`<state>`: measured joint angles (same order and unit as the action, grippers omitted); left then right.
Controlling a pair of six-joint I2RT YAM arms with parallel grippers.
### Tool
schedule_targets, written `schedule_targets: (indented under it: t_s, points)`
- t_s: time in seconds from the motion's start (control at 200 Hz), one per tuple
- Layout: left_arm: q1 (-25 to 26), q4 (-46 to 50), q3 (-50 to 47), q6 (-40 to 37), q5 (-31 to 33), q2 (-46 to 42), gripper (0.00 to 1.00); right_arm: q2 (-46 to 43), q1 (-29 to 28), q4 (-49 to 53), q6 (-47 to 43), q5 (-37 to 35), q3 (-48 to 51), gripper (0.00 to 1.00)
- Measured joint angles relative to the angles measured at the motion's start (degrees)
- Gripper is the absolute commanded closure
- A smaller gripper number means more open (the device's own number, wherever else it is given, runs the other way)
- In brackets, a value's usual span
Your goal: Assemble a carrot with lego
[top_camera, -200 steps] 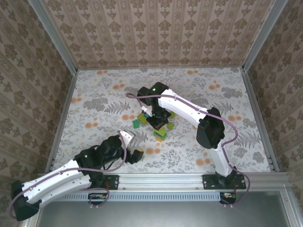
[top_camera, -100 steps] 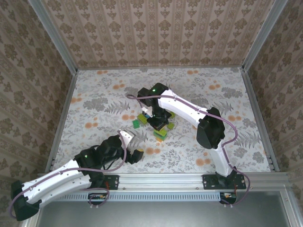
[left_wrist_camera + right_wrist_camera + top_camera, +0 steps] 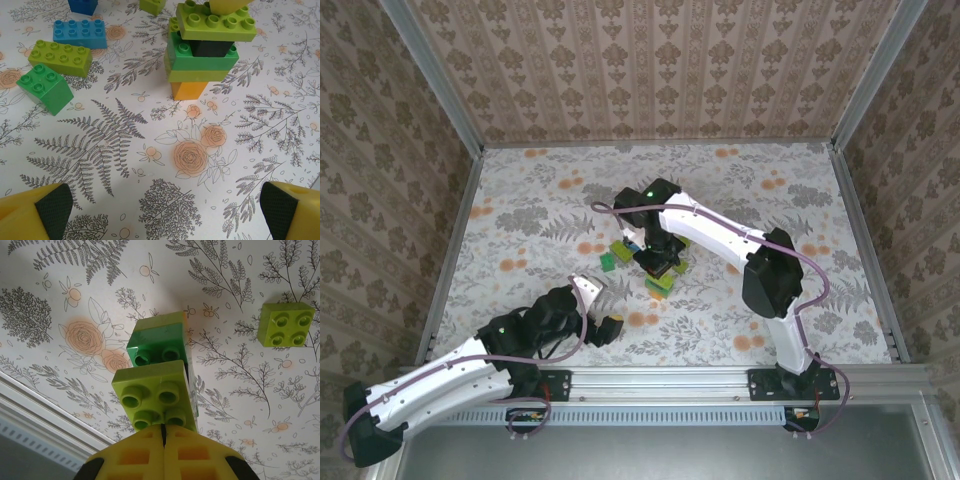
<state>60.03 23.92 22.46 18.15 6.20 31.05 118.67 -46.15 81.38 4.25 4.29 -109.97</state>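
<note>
1. The carrot (image 3: 207, 50) stands upright near the middle of the table (image 3: 790, 200), its orange brick at the bottom on the floral surface. Above that come a lime layer, a dark green layer with a black piece behind it, and a lime brick on top.
2. The right gripper (image 3: 164, 437) has its yellow fingers pressed flat together with nothing between them. Their tips touch the near edge of the carrot's top lime brick.
3. From the overhead camera, the right arm reaches out over the carrot (image 3: 660, 283), and its gripper (image 3: 655, 262) hangs directly above the build.
4. The left gripper (image 3: 162, 212) has its jaws spread wide and holds nothing. Its fingertips (image 3: 37, 212) sit at the bottom corners of the left wrist view, with bare table between them, well short of the carrot.
5. To the left of the carrot in the left wrist view lie a blue brick (image 3: 80, 32), a long lime brick (image 3: 60, 57) and a green brick (image 3: 44, 87), all apart from the build.
6. In the right wrist view a lime square brick (image 3: 286, 324) lies alone on the table beside the carrot.
</note>
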Motion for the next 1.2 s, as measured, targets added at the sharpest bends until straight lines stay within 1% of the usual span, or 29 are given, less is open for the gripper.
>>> schedule_targets:
  t_s: [0.165,0.68,0.775,0.935,1.07,1.105,1.2]
  points:
    - [0.0,0.0,0.0,0.0,0.0,0.0,0.00,-0.3,0.0,-1.6,0.0,0.0,0.5,1.00]
    - [0.0,0.0,0.0,0.0,0.0,0.0,0.00,-0.6,0.0,-1.8,0.0,0.3,0.1,1.00]
    - [0.0,0.0,0.0,0.0,0.0,0.0,0.00,-0.6,0.0,-1.7,0.0,0.3,-0.2,0.93]
    - [0.0,0.0,0.0,0.0,0.0,0.0,0.00,-1.1,0.0,-1.9,-0.2,0.3,-0.5,0.70]
    - [0.0,0.0,0.0,0.0,0.0,0.0,0.00,-3.4,0.0,-3.0,-0.4,0.2,-0.5,0.53]
    - [0.0,0.0,0.0,0.0,0.0,0.0,0.00,-4.3,0.0,-3.5,-0.6,0.2,-0.4,0.49]
    - [0.0,0.0,0.0,0.0,0.0,0.0,0.00,-7.4,0.0,-5.3,-1.5,-0.1,0.9,0.44]
